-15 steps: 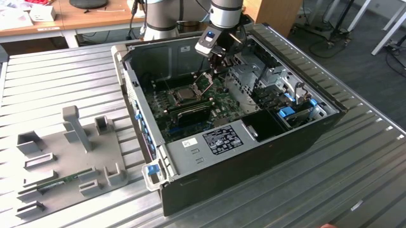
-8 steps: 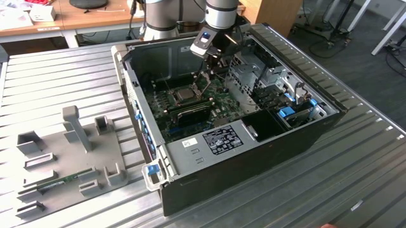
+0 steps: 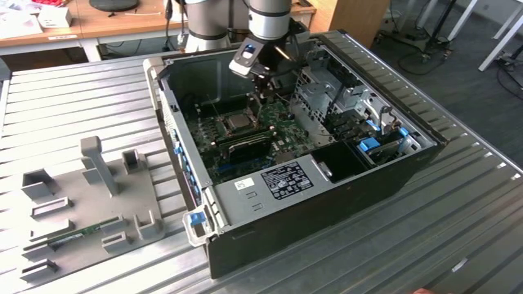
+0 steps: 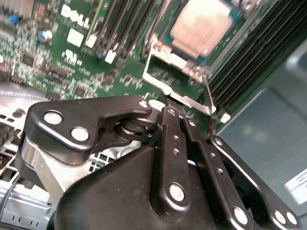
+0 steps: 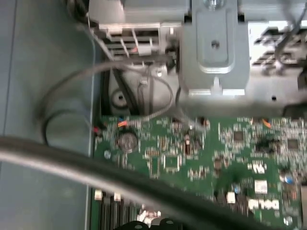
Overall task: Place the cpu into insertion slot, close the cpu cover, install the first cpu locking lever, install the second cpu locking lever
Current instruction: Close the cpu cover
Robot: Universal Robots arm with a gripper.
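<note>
- Standing by the open computer case (image 3: 327, 202) on the ribbed metal surface (image 3: 73, 98), I see the arm (image 3: 270, 18) reaching down inside, close over the green motherboard (image 4: 72, 57).
- The cpu (image 4: 204, 24) lies flat and square in the insertion slot (image 4: 195, 71). To my eye, the step in hand is closing the cpu cover (image 4: 163, 87).
- The cover is swung open away from the slot, with bare board showing through its window. How steeply it stands I cannot tell.
- The gripper (image 4: 178, 115) sits right at the cover's free edge, its fingers (image 4: 170, 129) drawn close together. Whether they pinch the frame or only press against it I cannot tell.
- I would work at the middle of that free edge, so the frame turns on its hinge without twisting.
- A slow arc suits it best, letting the window drop evenly around the chip and never scraping its metal top.
- A thin metal lever (image 4: 208, 93) stands just beside the cover's corner, and it should be kept clear of the swing.
- Grey wires (image 5: 144, 81) hang near the wrist, and the long memory slots (image 4: 249, 52) flank the socket, so there is little room for sideways drift.
</note>
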